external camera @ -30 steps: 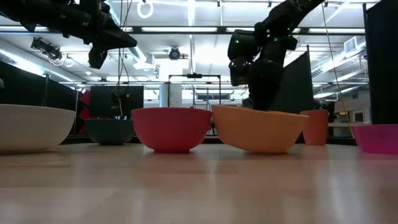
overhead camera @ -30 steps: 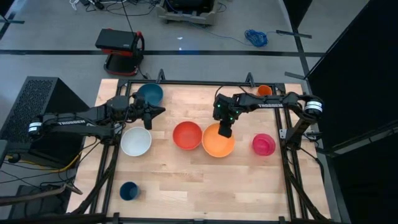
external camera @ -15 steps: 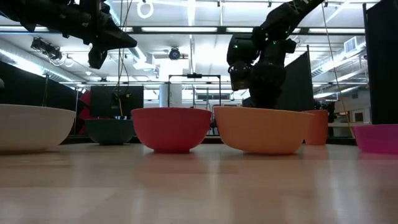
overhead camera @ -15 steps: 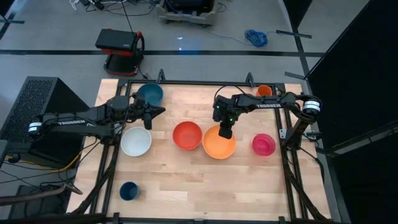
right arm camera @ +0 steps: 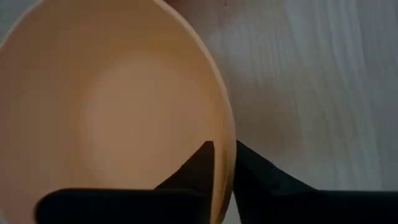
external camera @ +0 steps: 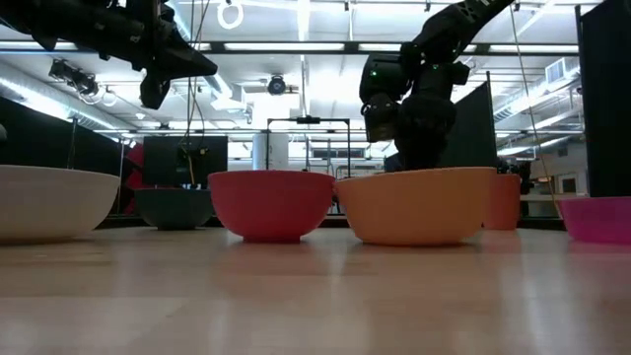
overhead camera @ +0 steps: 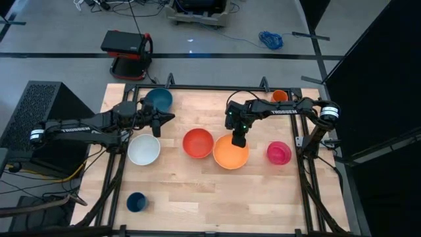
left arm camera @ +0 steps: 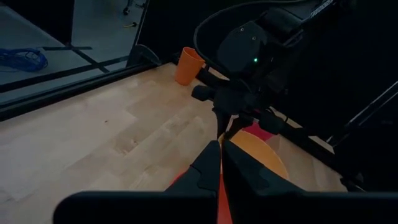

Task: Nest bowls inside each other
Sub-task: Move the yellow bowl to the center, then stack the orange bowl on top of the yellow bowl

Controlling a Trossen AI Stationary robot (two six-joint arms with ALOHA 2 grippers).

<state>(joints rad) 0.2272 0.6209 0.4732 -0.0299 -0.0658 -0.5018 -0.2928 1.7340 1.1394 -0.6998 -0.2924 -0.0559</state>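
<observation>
1. Nearest the front edge of the pale wooden counter (overhead camera: 197, 191) stands a small dark blue cup (overhead camera: 136, 201), well apart from the rest and no part of the nesting. Only the high view shows it
2. Middle row, all upright and none nested yet: a round shallow white plastic bowl (overhead camera: 144, 149), a red plastic bowl (overhead camera: 198, 143), a larger orange plastic bowl (overhead camera: 230, 153) just beside the red one, and a pink plastic bowl (overhead camera: 278, 153)
3. The right pincer (overhead camera: 238, 139) is loosening its grip on the far rim of the orange plastic bowl, one finger inside and one outside. This is judged a rim grip, since the bowl is too broad to span. Only the right wrist view shows the rim running between the fingers. Only the low view shows the base flat on the counter
4. The left pincer (overhead camera: 172, 118), fingers together and empty, hangs waiting between the white plastic bowl and the bowl behind it. The low view shows it well above the rims
5. Farthest: a teal-blue plastic bowl (overhead camera: 160, 99) and a small narrow orange cup (overhead camera: 279, 96) near the back edge
</observation>
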